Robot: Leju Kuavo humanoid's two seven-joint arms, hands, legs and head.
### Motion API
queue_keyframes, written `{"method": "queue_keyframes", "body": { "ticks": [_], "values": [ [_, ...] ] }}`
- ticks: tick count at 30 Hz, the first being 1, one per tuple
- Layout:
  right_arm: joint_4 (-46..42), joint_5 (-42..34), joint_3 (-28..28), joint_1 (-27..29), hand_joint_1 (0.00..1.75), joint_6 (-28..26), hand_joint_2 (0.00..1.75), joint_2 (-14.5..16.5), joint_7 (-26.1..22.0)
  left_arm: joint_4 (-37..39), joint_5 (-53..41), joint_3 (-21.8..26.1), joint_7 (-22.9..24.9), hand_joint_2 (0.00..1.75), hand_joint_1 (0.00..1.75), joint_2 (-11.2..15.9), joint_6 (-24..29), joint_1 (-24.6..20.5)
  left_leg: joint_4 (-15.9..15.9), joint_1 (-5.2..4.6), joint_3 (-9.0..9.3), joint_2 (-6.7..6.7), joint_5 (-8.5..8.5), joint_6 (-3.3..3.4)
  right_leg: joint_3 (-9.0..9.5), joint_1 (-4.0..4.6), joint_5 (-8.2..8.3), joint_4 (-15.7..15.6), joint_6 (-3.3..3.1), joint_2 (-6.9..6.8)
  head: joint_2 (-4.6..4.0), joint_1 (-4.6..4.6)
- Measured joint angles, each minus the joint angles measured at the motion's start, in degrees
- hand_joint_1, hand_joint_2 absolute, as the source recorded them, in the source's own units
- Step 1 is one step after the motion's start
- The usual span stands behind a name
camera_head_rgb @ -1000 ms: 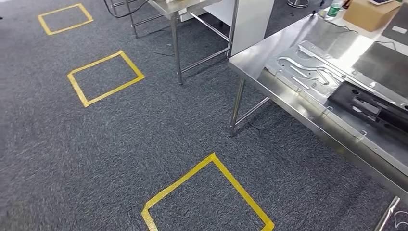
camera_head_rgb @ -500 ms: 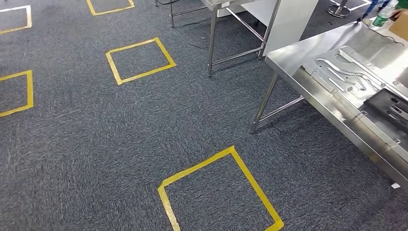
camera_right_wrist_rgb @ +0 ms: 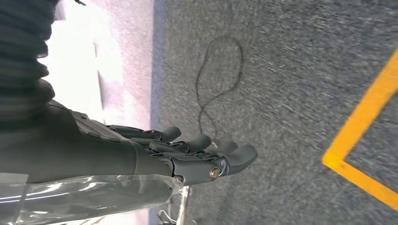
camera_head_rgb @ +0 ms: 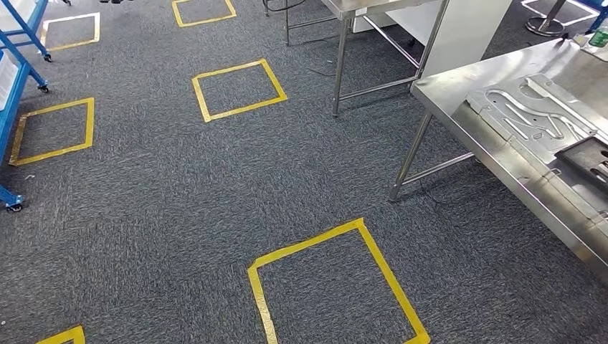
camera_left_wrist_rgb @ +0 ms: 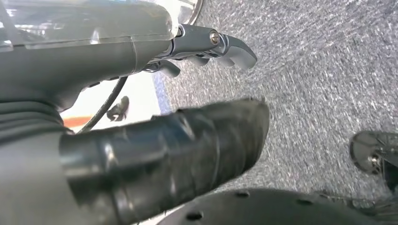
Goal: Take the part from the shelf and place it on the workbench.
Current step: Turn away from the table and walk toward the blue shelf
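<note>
The steel workbench [camera_head_rgb: 518,170] stands at the right of the head view. On it lie a silver stamped plate [camera_head_rgb: 532,115] and a dark flat part [camera_head_rgb: 592,158] cut off by the picture's edge. A blue shelf frame on casters [camera_head_rgb: 17,50] shows at the far left; the white bins it carries are partly in the picture. My left hand [camera_left_wrist_rgb: 141,56] hangs over the grey carpet, thumb and fingers apart, holding nothing. My right hand [camera_right_wrist_rgb: 155,154] also hangs over the carpet with its fingers stretched out and nothing in them.
Yellow tape squares [camera_head_rgb: 337,279] mark the grey carpet, one nearest me and others farther back [camera_head_rgb: 238,88]. A second steel table [camera_head_rgb: 340,64] with a white panel [camera_head_rgb: 466,29] stands at the back. A thin cable [camera_right_wrist_rgb: 211,89] loops on the floor.
The camera has swung left: the workbench has slid toward the right edge and the blue shelf and more tape squares have come in at the left.
</note>
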Motion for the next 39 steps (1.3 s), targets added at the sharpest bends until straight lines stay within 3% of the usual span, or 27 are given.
{"method": "queue_keyframes", "body": {
  "ticks": [3, 6, 8, 10, 11, 12, 13, 14, 16, 17, 18, 20, 21, 22, 24, 26, 27, 28, 29, 31, 32, 33, 35, 36, 37, 39],
  "values": [
    [0.0, 1.2, 0.2, 0.0, 0.00, -0.1, 1.75, 0.1, -2.0, 0.0, 0.1, 0.0, 0.2, 0.00, 0.00, 0.1, -0.1, -0.1, 0.0, 0.00, 0.03, 0.06, 2.63, 0.47, 0.09, 0.04, -0.30, 0.2, 0.27, 0.26, 0.00, 0.00],
    [0.0, 1.6, 0.4, 0.0, 0.00, 0.0, 1.75, 0.1, -3.0, 0.0, 0.2, 0.0, 0.2, 0.00, 0.00, 0.0, -0.4, -0.2, -1.0, 0.49, 0.26, 0.40, 3.81, 0.40, 0.06, 0.04, -1.36, 0.8, 0.67, -0.15, 0.01, 0.02],
    [0.0, 1.6, 0.4, -0.1, 0.00, 0.0, 1.75, 0.1, -3.2, 0.0, 0.3, 0.0, 0.2, 0.00, 0.00, 0.0, -0.6, -0.3, -1.8, 0.86, 0.28, 0.53, 4.15, 0.39, -1.61, -0.12, -4.82, 4.8, 1.11, -1.22, 0.02, 0.04],
    [0.0, 1.7, 0.5, -0.1, 0.00, 0.0, 1.75, 0.1, -3.5, 0.0, 0.2, 0.0, 0.0, 0.00, 0.00, 0.0, -0.7, -0.2, -1.8, 0.88, -0.18, 0.48, 4.23, 0.43, -4.83, -0.41, -9.04, 11.7, 1.58, -1.70, 0.02, 0.04],
    [0.0, 1.8, 0.6, -0.1, 0.00, 0.0, 1.75, 0.1, -3.8, 0.0, 0.1, 0.0, -0.2, 0.00, 0.00, 0.0, -0.8, -0.2, -1.7, 0.89, -0.50, 0.36, 4.29, 0.36, -5.97, -0.58, -9.99, 14.2, 1.76, -1.72, 0.02, 0.04],
    [0.0, 2.0, 0.7, -0.1, 0.00, 0.1, 1.75, 0.1, -4.1, 0.0, -0.1, 0.0, -0.4, 0.00, 0.00, 0.0, -0.9, -0.2, -1.5, 0.92, -0.88, 0.09, 4.39, 0.20, -6.12, -0.76, -9.66, 14.7, 1.90, -1.71, 0.02, 0.04],
    [0.0, 2.2, 0.8, -0.1, 0.00, 0.1, 1.75, 0.0, -4.3, 0.0, -0.3, 0.0, -0.6, 0.00, 0.00, 0.0, -1.0, -0.2, -1.3, 0.97, -1.31, -0.33, 4.55, -0.03, -5.18, -0.96, -8.29, 13.0, 1.98, -1.56, 0.02, 0.04],
    [0.0, 2.3, 0.9, -0.1, 0.00, 0.1, 1.75, 0.0, -4.5, 0.0, -0.4, 0.0, -0.9, 0.00, 0.00, 0.0, -1.1, -0.2, -0.9, 1.02, -1.82, -0.86, 4.73, -0.30, -3.26, -1.17, -6.34, 9.4, 2.01, -0.89, 0.02, 0.04],
    [0.0, 2.5, 1.1, 0.0, 0.00, 0.2, 1.75, 0.0, -4.9, 0.0, -0.6, 0.0, -1.1, 0.00, 0.00, 0.0, -1.1, -0.3, -0.1, 0.95, -2.65, -1.96, 5.12, -1.02, -0.38, -1.02, -3.50, 3.4, 1.66, 1.69, 0.03, 0.04],
    [0.0, 2.5, 1.1, 0.1, 0.00, 0.2, 1.75, 0.0, -5.0, 0.0, -0.6, 0.0, -1.2, 0.00, 0.00, 0.0, -1.1, -0.4, 0.1, 0.84, -2.94, -2.48, 5.38, -1.40, 0.10, -0.84, -2.83, 2.2, 1.27, 2.62, 0.04, -0.01],
    [0.0, 2.5, 1.2, 0.1, 0.00, 0.3, 1.75, 0.0, -5.2, 0.0, -0.6, 0.0, -1.2, 0.00, 0.00, 0.0, -1.1, -0.4, 0.2, 0.72, -3.06, -3.03, 5.69, -1.76, -0.17, -0.52, -2.60, 2.3, 0.83, 2.87, 0.03, -0.03],
    [0.0, 2.5, 1.3, 0.1, 0.00, 0.3, 1.75, 0.0, -5.3, 0.0, -0.6, 0.0, -1.2, 0.00, 0.00, 0.0, -1.1, -0.1, -0.1, 0.73, -3.43, -4.16, 6.52, -2.39, -0.50, -0.42, -1.91, 2.4, -0.12, 1.12, 0.03, -0.08],
    [0.0, 2.5, 1.4, 0.1, 0.00, 0.3, 1.75, 0.0, -5.3, 0.0, -0.6, 0.0, -1.2, 0.00, 0.00, 0.0, -1.1, 0.1, 0.3, 0.62, -3.80, -3.36, 6.17, -2.53, -0.71, -0.41, -1.56, 2.4, -0.59, 0.11, 0.02, -0.09],
    [0.0, 2.5, 1.4, 0.1, 0.00, 0.3, 1.75, 0.0, -5.3, 0.0, -0.6, 0.0, -1.3, 0.00, 0.00, 0.0, -1.1, 0.1, 1.8, 0.53, -4.51, -1.68, 4.92, -2.64, -0.95, -0.43, -1.18, 2.3, -1.09, -1.03, 0.02, -0.11],
    [0.0, 2.5, 1.4, 0.4, 0.00, 0.3, 1.75, 0.0, -5.4, 0.0, -0.6, 0.0, -1.3, 0.00, 0.00, -0.1, -1.1, 0.0, 8.6, 0.33, -6.81, 3.10, -0.20, -2.72, -1.49, -0.12, -0.71, 2.3, -1.73, -3.23, 0.01, -0.18],
    [0.1, 2.5, 1.4, 0.8, 0.00, 0.3, 1.75, 0.0, -5.4, 0.0, -0.6, 0.0, -1.3, 0.00, 0.00, -0.1, -1.1, 0.0, 16.3, 0.52, -8.66, 5.33, -4.82, -2.92, -1.93, 0.31, -0.59, 2.4, -1.84, -5.73, 0.00, -0.18],
    [0.1, 2.5, 1.4, 0.9, 0.00, 0.3, 1.75, 0.0, -5.4, 0.0, -0.6, 0.0, -1.3, 0.00, 0.00, -0.1, -1.1, 0.0, 18.0, 0.59, -8.34, 5.80, -5.81, -2.95, -2.09, 0.43, -0.57, 2.4, -1.83, -6.96, 0.00, -0.17],
    [0.1, 2.5, 1.4, 0.9, 0.00, 0.3, 1.75, 0.0, -5.4, 0.0, -0.6, 0.0, -1.3, 0.00, 0.00, -0.1, -1.1, 0.0, 17.3, 0.63, -6.79, 6.12, -5.74, -2.87, -2.19, 0.50, -0.57, 2.5, -1.80, -8.07, 0.00, -0.17],
    [0.2, 2.5, 1.4, 0.8, 0.00, 0.3, 1.75, 0.0, -5.4, 0.0, -0.6, 0.0, -1.3, 0.00, 0.00, -0.1, -1.1, 0.1, 14.2, 0.59, -4.05, 6.70, -4.95, -2.62, -2.22, 0.56, -0.60, 2.5, -1.75, -9.06, 0.00, -0.17],
    [0.2, 2.5, 1.4, 0.6, 0.00, 0.3, 1.75, 0.0, -5.4, 0.0, -0.6, 0.0, -1.3, 0.00, 0.00, 0.0, -1.1, 0.1, 6.1, 0.07, 1.95, 9.75, -3.64, -1.56, -2.00, 0.69, -0.78, 2.5, -1.46, -10.72, 0.00, -0.16],
    [0.2, 2.5, 1.4, 0.5, 0.00, 0.3, 1.75, 0.0, -5.4, 0.0, -0.6, 0.0, -1.3, 0.00, 0.00, 0.0, -1.1, 0.0, 3.4, -0.29, 3.82, 10.93, -3.34, -1.01, -1.89, 0.69, -0.86, 2.5, -1.18, -11.41, 0.00, -0.16],
    [0.2, 2.5, 1.4, 0.4, 0.00, 0.3, 1.75, 0.0, -5.4, 0.0, -0.6, 0.0, -1.4, 0.00, 0.00, 0.0, -1.1, 0.0, 2.1, -0.61, 4.55, 11.61, -3.39, -0.57, -1.75, 0.67, -0.91, 2.5, -0.90, -12.00, 0.00, -0.16],
    [0.1, 2.5, 1.4, 0.0, 0.00, 0.3, 1.75, 0.0, -5.4, 0.0, -0.6, 0.0, -1.4, 0.00, 0.00, 0.0, -1.1, 0.1, 1.6, -0.69, 4.65, 10.30, -3.02, 0.01, -1.37, 0.60, -0.97, 2.2, -0.27, -12.89, 0.01, -0.17],
    [0.1, 2.5, 1.4, -0.1, 0.00, 0.3, 1.75, 0.0, -5.4, 0.0, -0.6, 0.0, -1.4, 0.00, 0.00, 0.0, -1.1, 0.0, 0.9, -0.48, 4.84, 9.57, -2.70, 0.24, -1.14, 0.53, -1.26, 2.3, 0.03, -11.79, 0.00, -0.15],
    [0.1, 2.5, 1.5, -0.1, 0.00, 0.3, 1.75, 0.0, -5.4, 0.0, -0.6, 0.0, -1.4, 0.00, 0.00, 0.0, -1.1, 0.0, 0.3, -0.23, 5.06, 8.79, -2.30, 0.54, -1.35, 0.41, -2.11, 3.2, 0.30, -9.76, 0.00, -0.14],
    [0.1, 2.6, 1.5, 0.2, 0.00, 0.3, 1.75, 0.0, -5.4, 0.0, -0.6, 0.0, -1.4, 0.00, 0.00, 0.0, -1.1, -0.3, -0.6, 0.12, 5.17, 7.18, -1.65, 0.93, -3.63, 0.00, -5.29, 8.3, 0.69, -4.64, -0.01, -0.12]
  ]
}}
